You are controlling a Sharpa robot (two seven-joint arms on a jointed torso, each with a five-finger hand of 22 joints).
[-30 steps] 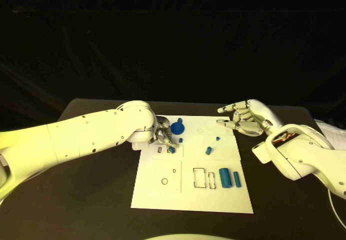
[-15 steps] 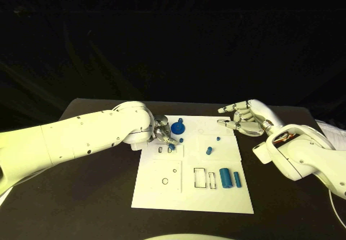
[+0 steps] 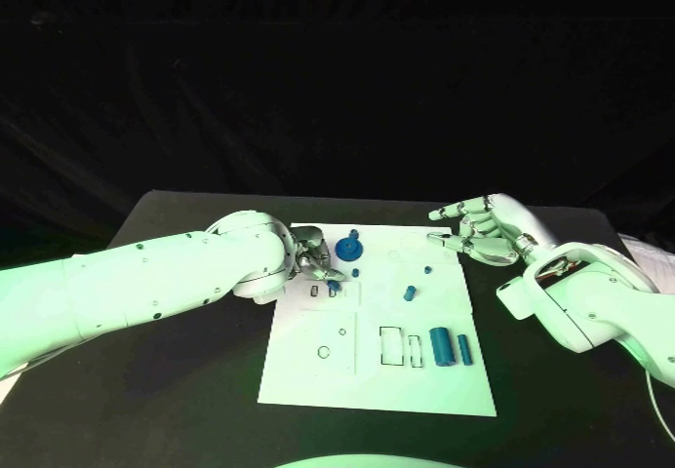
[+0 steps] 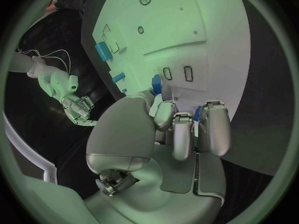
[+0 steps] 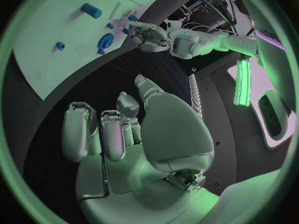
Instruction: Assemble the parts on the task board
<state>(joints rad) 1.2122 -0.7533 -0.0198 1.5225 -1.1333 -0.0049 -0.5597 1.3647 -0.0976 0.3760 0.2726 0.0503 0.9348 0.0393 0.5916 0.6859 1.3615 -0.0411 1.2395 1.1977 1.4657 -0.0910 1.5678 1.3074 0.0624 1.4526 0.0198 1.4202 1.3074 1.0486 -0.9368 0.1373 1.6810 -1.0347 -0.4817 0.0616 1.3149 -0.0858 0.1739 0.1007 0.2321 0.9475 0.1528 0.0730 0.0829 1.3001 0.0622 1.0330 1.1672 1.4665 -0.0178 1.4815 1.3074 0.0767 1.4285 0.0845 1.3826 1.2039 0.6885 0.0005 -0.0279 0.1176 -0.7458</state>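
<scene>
Cylinders [image 3: 451, 346] point up the board [image 3: 377, 385].

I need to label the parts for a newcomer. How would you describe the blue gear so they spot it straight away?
Find the white task board in the middle of the black table. At its far edge, just beyond the left hand, sits the blue gear. It is the one round, toothed disc; the other blue parts are small pegs or long cylinders.

board [image 3: 317, 375] centre of table [image 3: 169, 390]; gear [image 3: 347, 251] at its far edge, two cylinders [image 3: 451, 346] near right, left hand [image 3: 312, 263] beside gear.
</scene>
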